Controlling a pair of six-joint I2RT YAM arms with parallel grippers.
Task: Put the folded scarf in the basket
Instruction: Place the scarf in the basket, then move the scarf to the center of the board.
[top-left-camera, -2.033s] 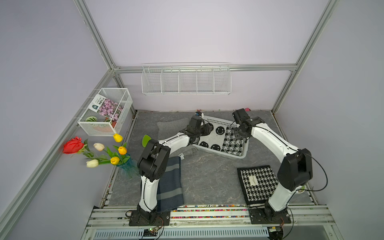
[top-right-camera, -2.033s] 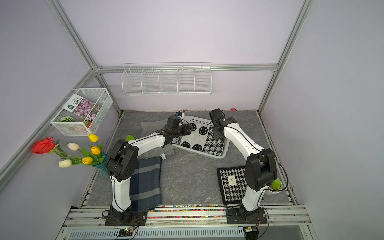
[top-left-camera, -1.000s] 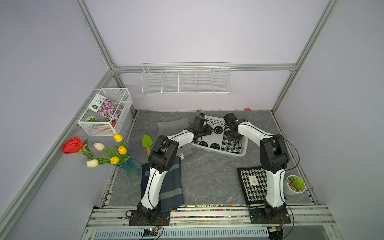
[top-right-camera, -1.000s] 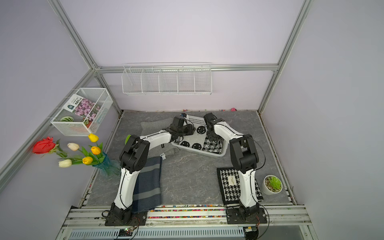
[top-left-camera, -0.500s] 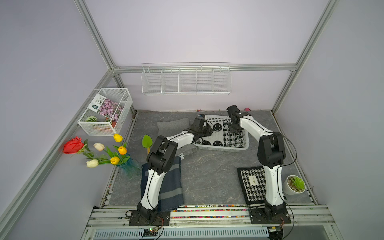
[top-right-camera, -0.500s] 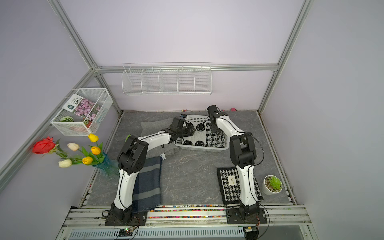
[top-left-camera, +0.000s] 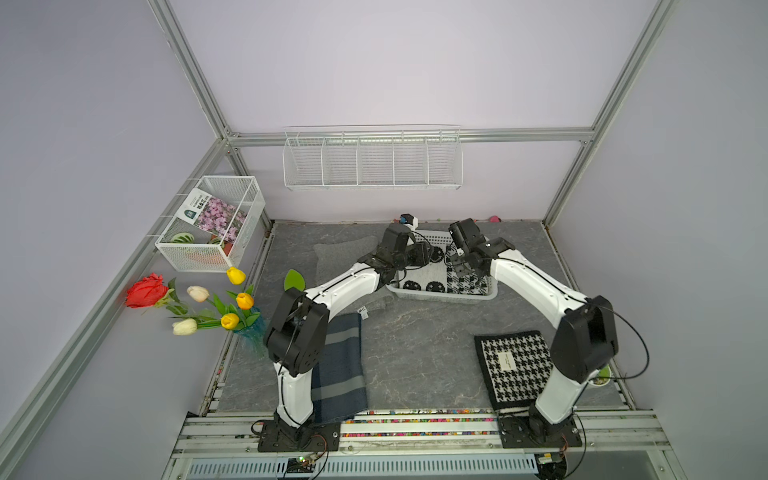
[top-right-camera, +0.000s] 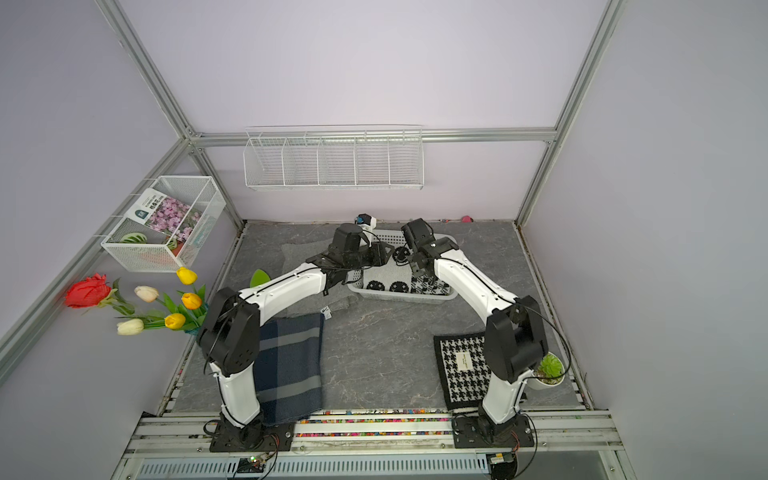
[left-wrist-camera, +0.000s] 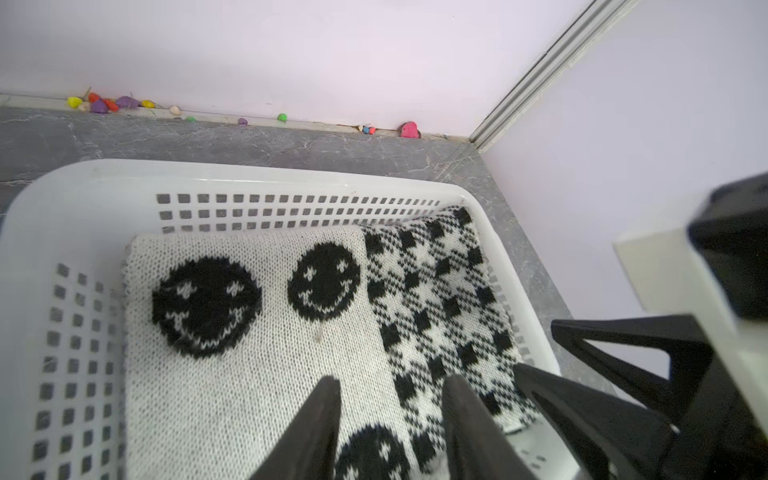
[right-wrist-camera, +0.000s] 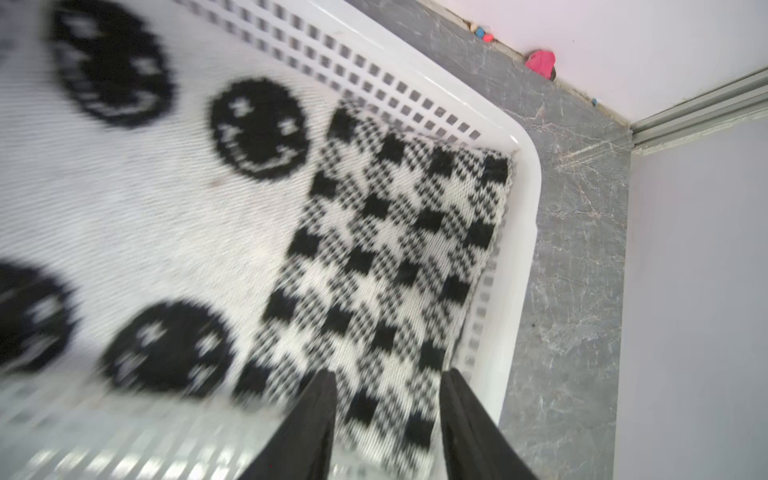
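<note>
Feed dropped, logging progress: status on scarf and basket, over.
Left pincer open, right pincer open, both over the basket. Smiley scarf and checked scarf flat inside, side by side. Nothing held; pincers close together.

No text I can read, flower-print card (top-left-camera: 211, 212) in wire-mesh bin (top-left-camera: 195, 257), left of frame, characters too small, white label (top-left-camera: 508, 360) on houndstooth scarf (top-left-camera: 498, 388), lower right, print illegible.

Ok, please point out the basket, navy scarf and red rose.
basket (top-left-camera: 440, 296), in a top view, front wall.
navy scarf (top-left-camera: 343, 368), in a top view, cloth middle.
red rose (top-left-camera: 145, 291), in a top view, bloom.
</note>
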